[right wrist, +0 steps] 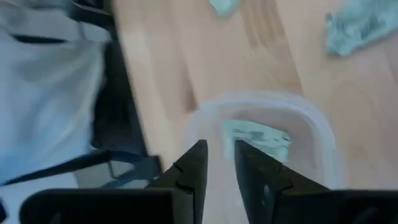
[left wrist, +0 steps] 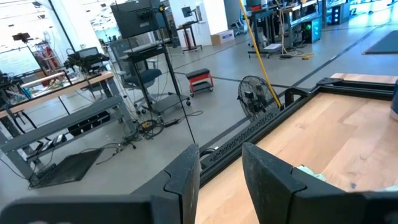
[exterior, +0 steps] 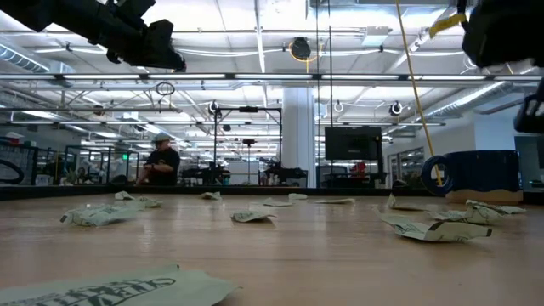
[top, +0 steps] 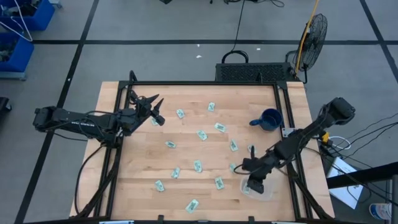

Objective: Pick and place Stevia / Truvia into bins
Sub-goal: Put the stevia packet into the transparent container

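Because the right gripper (right wrist: 219, 163) hangs directly over the clear tub (right wrist: 314, 124) at the table's near right corner, about five o'clock in the high view, the sachet (right wrist: 256, 137) lying on the tub's floor reads as a fresh drop rather than a held item. That sachet sits just beyond the fingertips (right wrist: 198, 155), apart from them; nothing shows between the jaws, which stand a narrow gap apart, released and empty as far as the right wrist view shows. My judgement is that the arm is poised above the tub so a sachet can fall inside its walls instead of onto the wood.

Outward from the tub, more sachets stay loose on the table (top: 186, 186): one at the table's centre (top: 201, 134), one toward seven o'clock (top: 160, 185), one near six o'clock (top: 191, 205), and several others scattered between. They lie flat and well apart, which suits picking them one at a time. A blue mug (top: 270, 119) stands at about two o'clock, well apart from the tub.

At nine to ten o'clock the left gripper (top: 155, 111) waits above the table's far left part, fingers (left wrist: 183, 177) parted with nothing between them, near the edge, likely to leave the right arm room.
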Motion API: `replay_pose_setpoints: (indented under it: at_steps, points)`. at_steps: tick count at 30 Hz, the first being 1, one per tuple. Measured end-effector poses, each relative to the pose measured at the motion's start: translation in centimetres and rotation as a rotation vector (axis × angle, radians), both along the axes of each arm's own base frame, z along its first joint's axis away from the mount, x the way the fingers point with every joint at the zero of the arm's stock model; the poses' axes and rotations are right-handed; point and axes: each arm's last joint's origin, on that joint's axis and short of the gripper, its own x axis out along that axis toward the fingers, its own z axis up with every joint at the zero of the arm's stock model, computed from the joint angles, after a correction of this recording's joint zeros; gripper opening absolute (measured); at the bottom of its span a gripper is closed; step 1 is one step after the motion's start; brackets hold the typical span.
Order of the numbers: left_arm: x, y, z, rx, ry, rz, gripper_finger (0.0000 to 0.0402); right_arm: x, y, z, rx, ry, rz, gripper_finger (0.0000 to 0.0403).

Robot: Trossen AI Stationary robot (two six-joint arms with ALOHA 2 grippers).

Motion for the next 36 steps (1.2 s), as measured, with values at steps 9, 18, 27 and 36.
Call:
replay_pose_setpoints:
  at_steps: [9,18,27,36]
  points:
    - [0.0,0.0,0.0,0.0,0.0,0.0,0.0129,-2.1,-3.9,1.8,-0.338,-0.075,-0.125,0.0075]
    - [0.0,0.0,0.0,0.0,0.001,0.001,0.0129,-3.5,-8.1,-2.1,-0.566,0.094,-0.291,0.0077]
    - [0.0,0.1,0.0,0.001,0.003,0.004,0.0129,-4.7,-10.1,-5.1,-0.582,0.166,-0.328,0.0135]
    - [0.0,0.1,0.0,0.001,0.004,0.004,0.0129,-4.8,-10.5,-6.1,-0.571,0.119,-0.348,0.0165]
